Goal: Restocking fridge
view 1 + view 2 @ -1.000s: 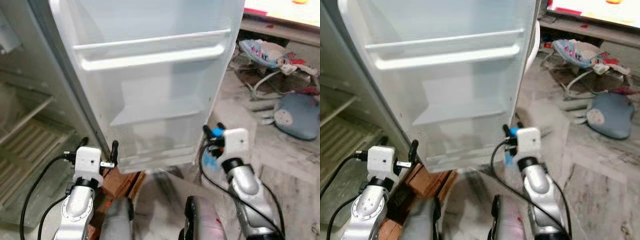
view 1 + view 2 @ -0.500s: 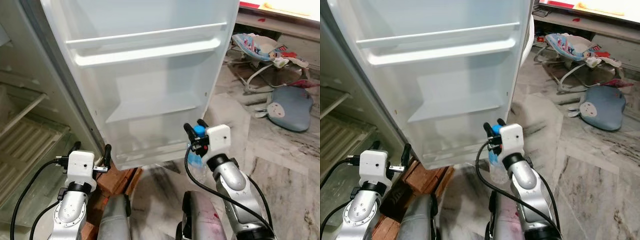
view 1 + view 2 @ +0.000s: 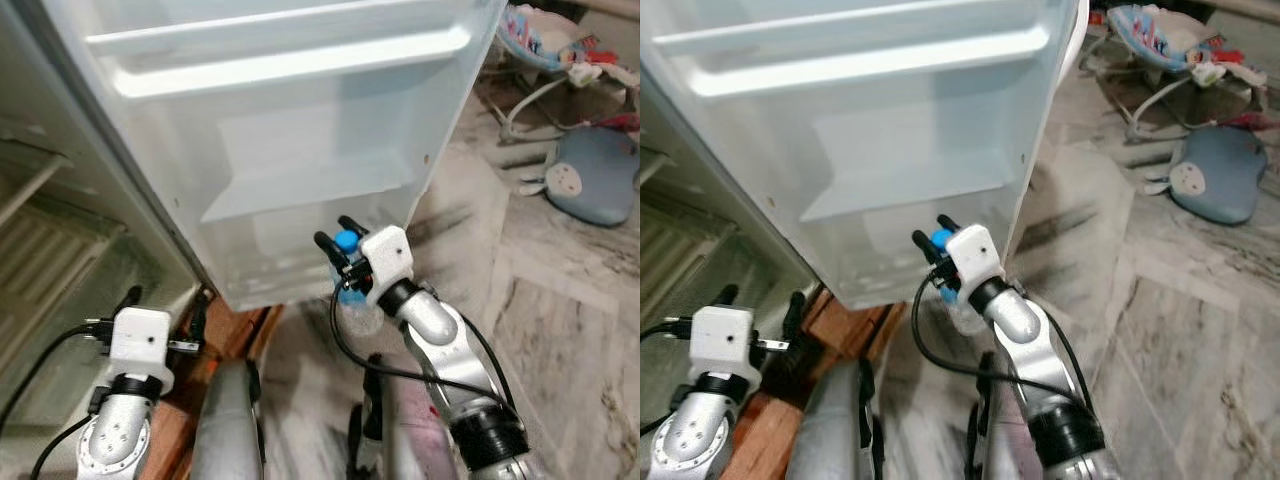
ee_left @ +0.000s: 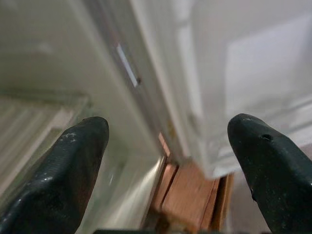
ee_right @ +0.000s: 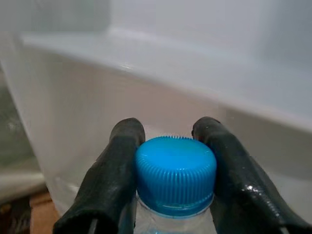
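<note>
My right gripper is shut on the neck of a clear water bottle with a blue cap, whose body hangs below the fingers. It is held right at the front of the lowest bin of the open white fridge door. In the right wrist view the bin's translucent wall stands just behind the cap. My left gripper is open and holds nothing, low beside the door's bottom corner, its fingers spread wide.
The fridge's inside with wire shelves lies on the left. Reddish bricks sit under the fridge base. On the marble floor at the right are a blue-grey cushion and a baby bouncer.
My right gripper has carried the bottle leftward and forward, from beside the door's outer edge to the front of the lowest door bin. The camera has tilted down and moved closer.
</note>
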`<state>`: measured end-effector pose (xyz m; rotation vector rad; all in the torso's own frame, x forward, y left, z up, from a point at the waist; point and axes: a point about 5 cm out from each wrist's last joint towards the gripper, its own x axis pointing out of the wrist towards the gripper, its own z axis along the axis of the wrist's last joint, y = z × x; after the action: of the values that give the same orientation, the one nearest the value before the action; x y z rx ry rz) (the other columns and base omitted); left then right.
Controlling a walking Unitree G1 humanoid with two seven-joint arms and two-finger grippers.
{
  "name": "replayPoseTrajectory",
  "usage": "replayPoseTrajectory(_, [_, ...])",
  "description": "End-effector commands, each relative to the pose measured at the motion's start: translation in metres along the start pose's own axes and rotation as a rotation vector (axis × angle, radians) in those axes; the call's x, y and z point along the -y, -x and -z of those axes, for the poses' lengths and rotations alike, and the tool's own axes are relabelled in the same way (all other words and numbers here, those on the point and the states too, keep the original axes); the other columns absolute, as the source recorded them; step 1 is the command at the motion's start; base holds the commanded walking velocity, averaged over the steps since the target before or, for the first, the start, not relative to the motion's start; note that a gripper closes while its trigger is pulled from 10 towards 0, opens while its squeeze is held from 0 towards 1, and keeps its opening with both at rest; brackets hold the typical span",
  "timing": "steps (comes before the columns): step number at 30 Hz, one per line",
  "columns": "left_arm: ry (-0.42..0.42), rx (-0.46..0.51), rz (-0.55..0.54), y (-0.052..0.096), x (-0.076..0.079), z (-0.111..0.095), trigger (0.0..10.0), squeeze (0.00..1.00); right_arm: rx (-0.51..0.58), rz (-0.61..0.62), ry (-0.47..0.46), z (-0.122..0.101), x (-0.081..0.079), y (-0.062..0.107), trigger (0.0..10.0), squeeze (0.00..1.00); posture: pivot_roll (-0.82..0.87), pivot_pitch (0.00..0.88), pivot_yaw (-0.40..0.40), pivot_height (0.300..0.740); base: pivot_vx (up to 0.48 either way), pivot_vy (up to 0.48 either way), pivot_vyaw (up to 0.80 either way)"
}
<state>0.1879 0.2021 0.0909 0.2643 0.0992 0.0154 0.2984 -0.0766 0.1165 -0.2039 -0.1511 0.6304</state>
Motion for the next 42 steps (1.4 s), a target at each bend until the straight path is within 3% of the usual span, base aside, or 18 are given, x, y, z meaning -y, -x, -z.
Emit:
replayPoseTrajectory(1, [-0.006, -0.007, -0.002, 0.004, -0.004, -0.003, 10.0, 0.0, 0.014, -0.014, 0.048, 0.001, 0.001, -0.005, 10.0, 0.0, 0.22, 0.347, -0.015, 0.592, 0.0, 0.0, 0.0])
replayPoseTrajectory(10, [-0.004, 0.002, -0.017, 0.007, -0.007, -0.012, 10.0, 0.0, 0.09, -0.067, 0.182, -0.016, 0.01, -0.023, 10.0, 0.0, 0.25, 0.364, -0.016, 0.537, 0.0, 0.0, 0.0])
replayPoseTrajectory(19, [-0.003, -0.008, -0.011, 0.006, -0.007, -0.014, 10.0, 0.0, 0.241, -0.08, 0.261, -0.04, 0.005, -0.024, 10.0, 0.0, 0.24, 0.352, -0.016, 0.532, 0.0, 0.0, 0.0])
replayPoseTrajectory(20, [-0.002, -0.009, -0.011, 0.006, -0.006, -0.015, 10.0, 0.0, 0.265, -0.085, 0.289, -0.042, 0.003, -0.023, 10.0, 0.0, 0.24, 0.351, -0.015, 0.532, 0.0, 0.0, 0.0])
replayPoseTrajectory(23, [-0.002, -0.009, -0.007, 0.005, -0.005, -0.015, 10.0, 0.0, 0.382, -0.161, 0.488, -0.053, -0.01, -0.02, 10.0, 0.0, 0.24, 0.349, -0.01, 0.532, 0.0, 0.0, 0.0])
replayPoseTrajectory(26, [-0.002, -0.009, -0.005, 0.005, -0.005, -0.015, 10.0, 0.0, 0.4, -0.161, 0.523, -0.054, -0.01, -0.019, 10.0, 0.0, 0.24, 0.348, -0.009, 0.532, 0.0, 0.0, 0.0])
replayPoseTrajectory(28, [-0.004, -0.007, 0.002, 0.005, -0.004, -0.016, 10.0, 0.0, 0.43, -0.127, 0.617, -0.053, -0.002, -0.021, 10.0, 0.0, 0.25, 0.346, -0.008, 0.532, 0.0, 0.0, 0.0])
replayPoseTrajectory(32, [-0.005, -0.004, 0.002, 0.005, -0.004, -0.017, 10.0, 0.0, 0.44, -0.127, 0.651, -0.054, 0.003, -0.024, 10.0, 0.0, 0.25, 0.349, -0.006, 0.532, 0.0, 0.0, 0.0])
replayPoseTrajectory(35, [-0.008, -0.009, 0.0, 0.007, -0.005, -0.016, 10.0, 0.0, 0.507, -0.123, 0.726, -0.07, 0.007, -0.032, 10.0, 0.0, 0.26, 0.354, -0.002, 0.532, 0.0, 0.0, 0.0])
replayPoseTrajectory(39, [-0.009, -0.012, 0.005, 0.008, -0.004, -0.016, 10.0, 0.0, 0.503, -0.123, 0.724, -0.069, 0.008, -0.034, 10.0, 0.0, 0.26, 0.354, -0.002, 0.532, 0.0, 0.0, 0.0])
replayPoseTrajectory(42, [-0.007, -0.014, 0.009, 0.007, -0.003, -0.016, 10.0, 0.0, 0.407, -0.057, 0.716, -0.048, 0.019, -0.034, 10.0, 0.0, 0.27, 0.355, 0.0, 0.532, 0.0, 0.0, 0.0])
